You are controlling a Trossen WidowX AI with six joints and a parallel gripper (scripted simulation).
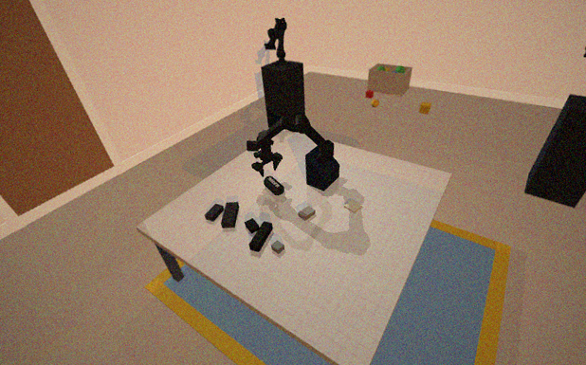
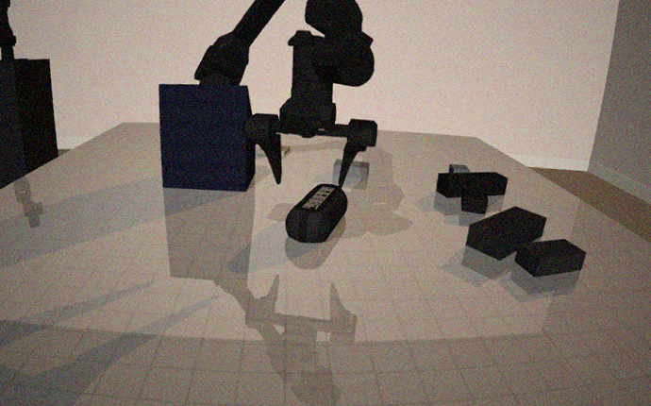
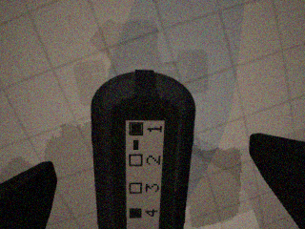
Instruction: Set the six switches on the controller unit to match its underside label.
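The dark controller unit lies upside down on the bench, its underside up. Its label faces up. In the wrist view, square 1 is filled, 2 and 3 are empty, and 4 is filled. A small dark mark sits between squares 1 and 2. Squares 5 and 6 are below the frame, and in the exterior view the label is too small to read. The rocker switches are hidden underneath. My gripper is open and empty above the unit, one finger on either side, with gaps in the wrist view.
Several black blocks, among them a long one and a shorter one, lie to one side. A grey block and a flat pale piece lie elsewhere on the bench. The arm's dark blue pedestal stands near the unit.
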